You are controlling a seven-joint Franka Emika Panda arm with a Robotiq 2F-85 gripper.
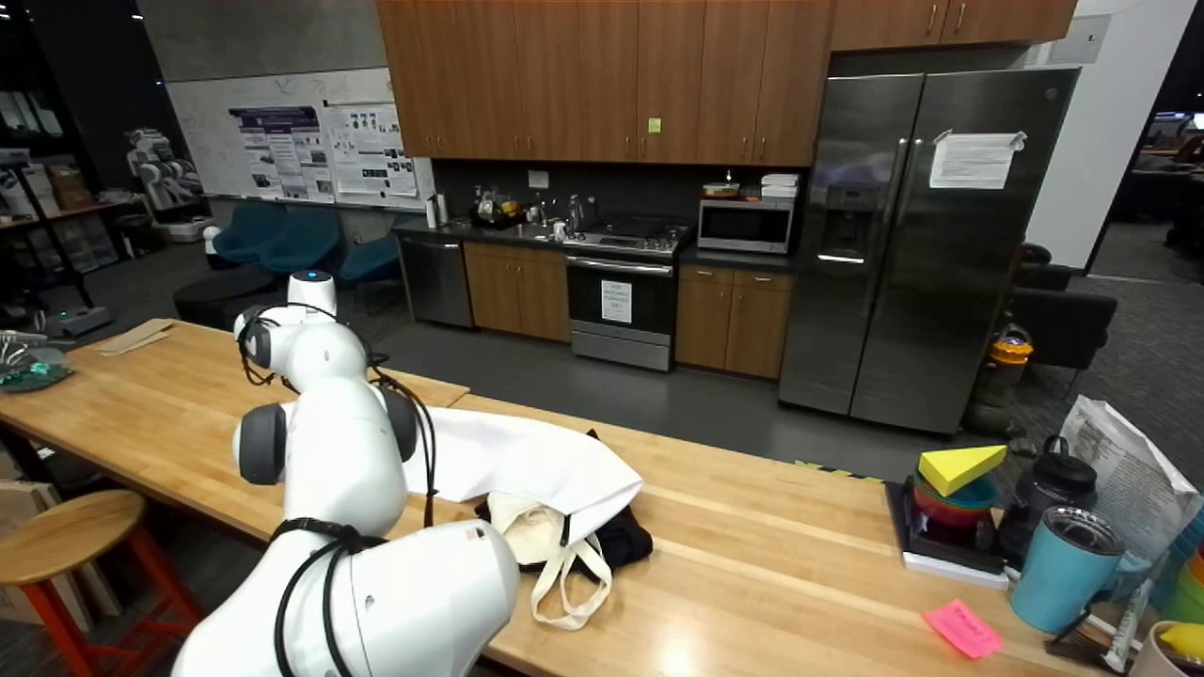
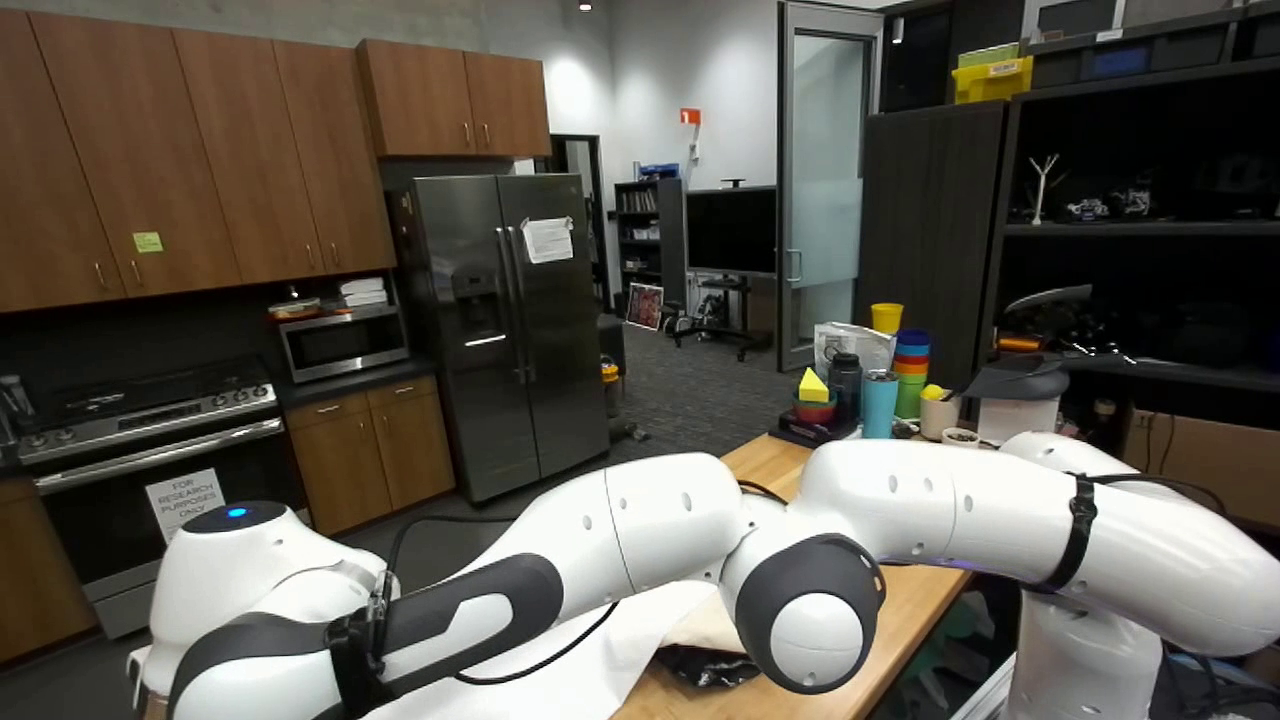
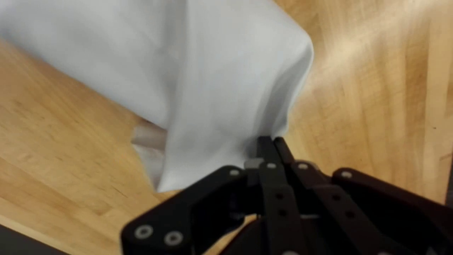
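Two black fingers point(image 3: 266, 150) rise from the bottom of the wrist view, the only view that shows the hand point(image 3: 271, 139): it is closed, tips together, pinching the edge of a white cloth point(image 3: 219, 88). The cloth spreads away from the tips in soft folds, wood of the tabletop point(image 3: 375, 92) showing along both sides, and the tabletop's edge crosses the lower left corner.

In an exterior view, the Panda arm point(image 1: 343, 451) reaches away over the tabletop, its own links covering the hand. Seen here is the cloth's far end, lying across part of a cream tote bag point(image 1: 527, 531) and a black bundle point(image 1: 628, 541), with the tabletop's far edge running close behind. A broad stretch of wood separates the tote bag from a pink sticky note point(image 1: 964, 628), a blue tumbler point(image 1: 1058, 574) and stacked bowls point(image 1: 945, 511) under a yellow wedge point(image 1: 955, 470). Only here does a wooden stool point(image 1: 71, 536) show, at lower left.

In an exterior view, the arm spans the frame from right to left, bent at a grey joint point(image 2: 810, 610) above the tabletop, its wrist end low at the left. The forearm screens much of the cloth. This view alone takes in a large screen point(image 2: 730, 230) and a glass door point(image 2: 825, 200), and the stack of cups point(image 2: 911, 375) stands whole just beside the tumbler.
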